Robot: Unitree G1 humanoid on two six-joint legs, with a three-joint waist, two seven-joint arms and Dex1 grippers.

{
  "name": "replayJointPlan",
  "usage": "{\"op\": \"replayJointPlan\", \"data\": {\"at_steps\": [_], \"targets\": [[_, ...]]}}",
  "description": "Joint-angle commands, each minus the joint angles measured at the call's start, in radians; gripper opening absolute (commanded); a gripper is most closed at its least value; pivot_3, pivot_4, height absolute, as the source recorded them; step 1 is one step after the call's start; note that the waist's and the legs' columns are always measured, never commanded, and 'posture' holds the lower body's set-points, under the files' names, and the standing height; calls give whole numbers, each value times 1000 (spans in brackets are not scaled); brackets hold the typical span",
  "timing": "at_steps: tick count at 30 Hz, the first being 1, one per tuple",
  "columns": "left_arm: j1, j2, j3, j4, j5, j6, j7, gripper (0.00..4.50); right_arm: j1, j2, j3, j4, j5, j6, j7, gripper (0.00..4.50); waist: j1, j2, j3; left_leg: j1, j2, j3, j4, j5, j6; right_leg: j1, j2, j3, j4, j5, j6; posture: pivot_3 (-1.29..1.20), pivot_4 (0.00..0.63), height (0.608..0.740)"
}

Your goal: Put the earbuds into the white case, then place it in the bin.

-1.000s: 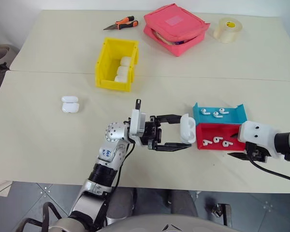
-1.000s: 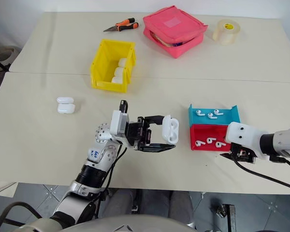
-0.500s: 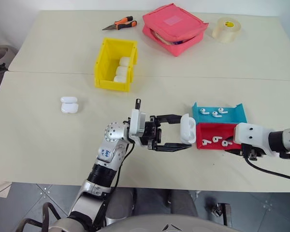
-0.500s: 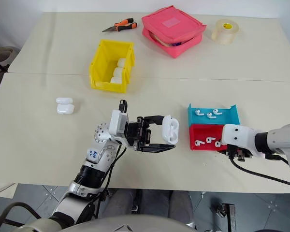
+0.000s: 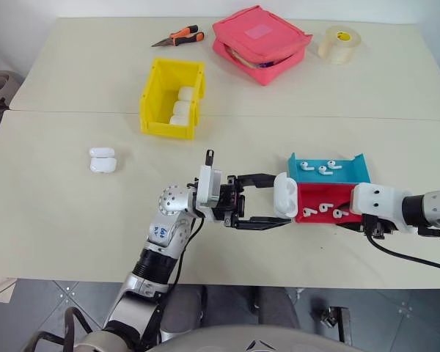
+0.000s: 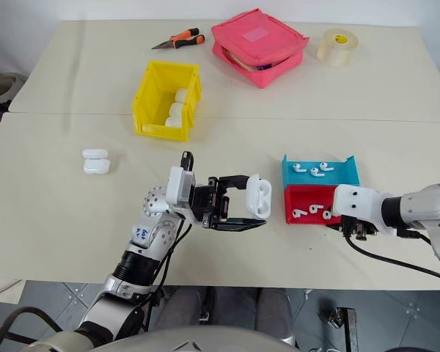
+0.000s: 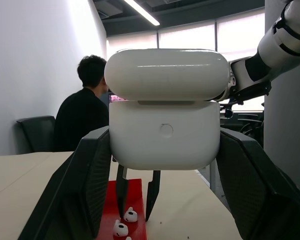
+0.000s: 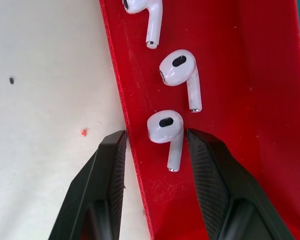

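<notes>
Faintly, blue handwriting marks the left pincer's [image 5: 268, 199] arm, illegible.

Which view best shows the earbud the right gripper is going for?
The right wrist view: the earbud lies between the open right gripper fingers on the red tray. The head views show it tiny; the left wrist view shows it beneath the held white case.
</notes>
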State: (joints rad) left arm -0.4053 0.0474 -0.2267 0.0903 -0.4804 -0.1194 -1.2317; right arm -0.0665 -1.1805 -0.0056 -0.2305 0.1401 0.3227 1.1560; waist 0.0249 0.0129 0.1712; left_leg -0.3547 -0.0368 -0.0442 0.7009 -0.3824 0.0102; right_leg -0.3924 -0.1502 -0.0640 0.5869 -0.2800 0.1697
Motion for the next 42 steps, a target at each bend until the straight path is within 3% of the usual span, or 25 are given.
{"op": "replayJointPlan", "data": {"at_steps": [1,15,18,21,29,35,38,42], "targets": [[0,-6,-10,-35,-10,-4,4,2769,-5,10,-2,-26,14,29,8,1935,0,0,0,0,0,0,0,0,0,0,0,0,0,0,0,0,150,740],[-1,-9,-11,-35,-7,-7,6,2769,-15,8,9,2,-28,-8,13,1935,1,0,0,0,0,0,0,0,0,0,0,0,0,0,0,0,150,740],[0,-8,-11,-35,-7,-7,8,2769,-22,16,11,0,-25,-3,15,1373,1,0,0,0,0,0,0,0,0,0,0,0,0,0,0,0,150,740],[0,-7,-11,-35,-7,-8,7,2769,-22,19,12,-2,-25,1,15,511,1,0,0,0,0,0,0,0,0,0,0,0,0,0,0,0,150,740],[0,-4,-8,-36,-13,-4,2,2769,-7,20,-9,-28,-16,17,4,508,1,0,0,0,0,0,1,0,0,0,0,0,0,0,0,0,150,740],[-18,4,8,-10,-31,-8,-30,2769,131,68,-291,-158,180,35,42,508,5,0,0,-1,-1,0,0,0,0,0,0,0,0,0,0,0,150,740],[-37,3,27,16,-43,-7,-45,2769,180,169,-421,-230,300,32,22,508,7,0,0,-1,0,0,0,0,0,0,0,0,0,0,0,0,150,740],[-68,3,43,53,-50,-1,-62,2769,141,346,-504,-355,543,125,-140,508,5,0,0,0,0,0,1,0,0,0,0,0,1,0,0,0,150,740]]}}
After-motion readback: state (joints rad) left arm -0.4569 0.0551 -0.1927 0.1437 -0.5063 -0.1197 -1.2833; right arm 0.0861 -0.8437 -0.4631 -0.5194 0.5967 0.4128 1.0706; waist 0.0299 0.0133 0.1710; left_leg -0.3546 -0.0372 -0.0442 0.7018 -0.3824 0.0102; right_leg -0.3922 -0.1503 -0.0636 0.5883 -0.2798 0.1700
